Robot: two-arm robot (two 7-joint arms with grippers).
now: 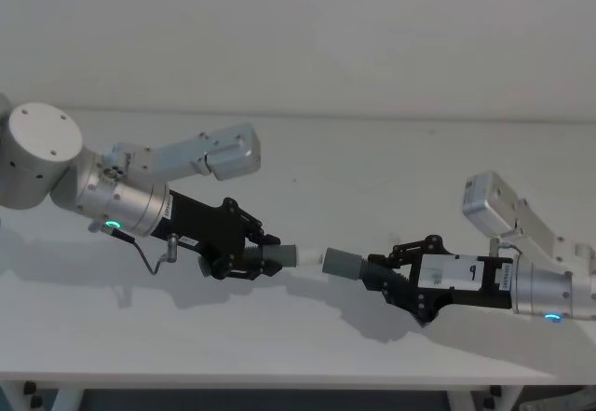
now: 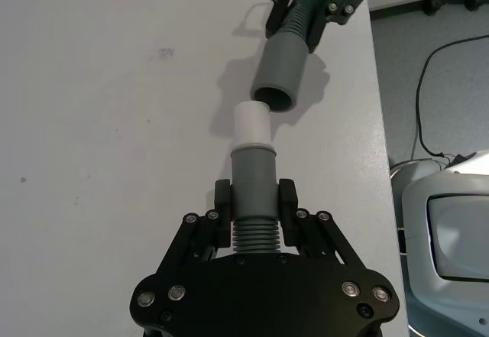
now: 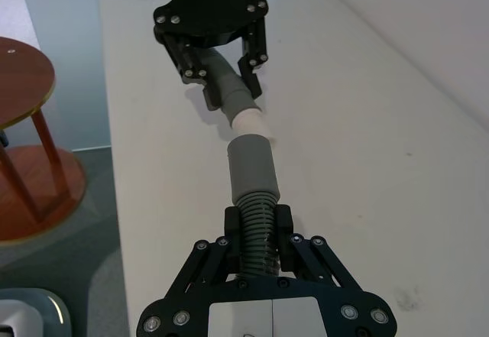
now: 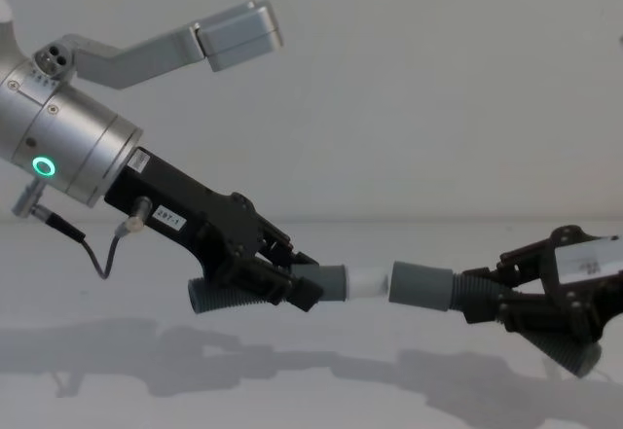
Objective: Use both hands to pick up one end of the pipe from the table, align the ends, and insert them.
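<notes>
— Grey pipe pieces, where?
— Both lifted above the table (image 1: 307, 355). Left gripper (image 1: 259, 260) clamps the white-tipped piece (image 1: 284, 258); right gripper (image 1: 386, 276) clamps the other piece (image 1: 346, 265). Ends face, slightly apart.

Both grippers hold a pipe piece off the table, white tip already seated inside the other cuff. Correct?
Not seated. The left wrist view shows the white tip just short of the grey cuff, a gap between. Left gripper and right gripper do each hold a piece.

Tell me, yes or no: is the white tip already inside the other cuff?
No, the white tip sits just short of the grey cuff, a gap between them.
</notes>
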